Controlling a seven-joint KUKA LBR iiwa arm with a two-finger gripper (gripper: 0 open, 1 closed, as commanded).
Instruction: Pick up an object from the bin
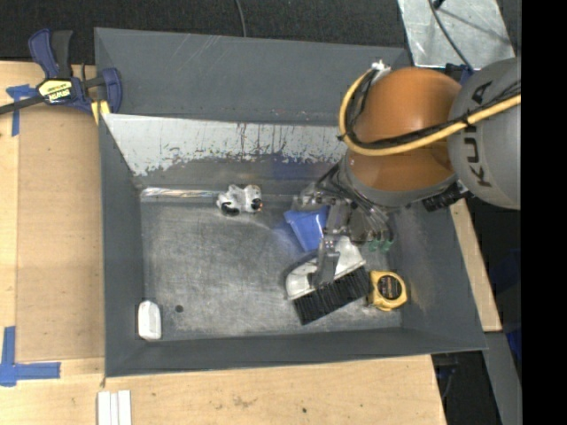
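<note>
My gripper (333, 253) hangs low in the right half of the bin, under the arm's orange cover. Directly below it lies a brush (326, 292) with black bristles and a pale silver back, and the gripper's tip reaches down onto that back. A blue flat piece (304, 227) lies just left of the gripper, partly hidden by it. To the right of the brush, touching its end, sits a yellow and black tape measure (388, 290).
A small white and black thing (240, 200) lies near the back wall at the middle. A white oblong thing (149, 320) rests in the front left corner. The arm comes in over the bin's right rim.
</note>
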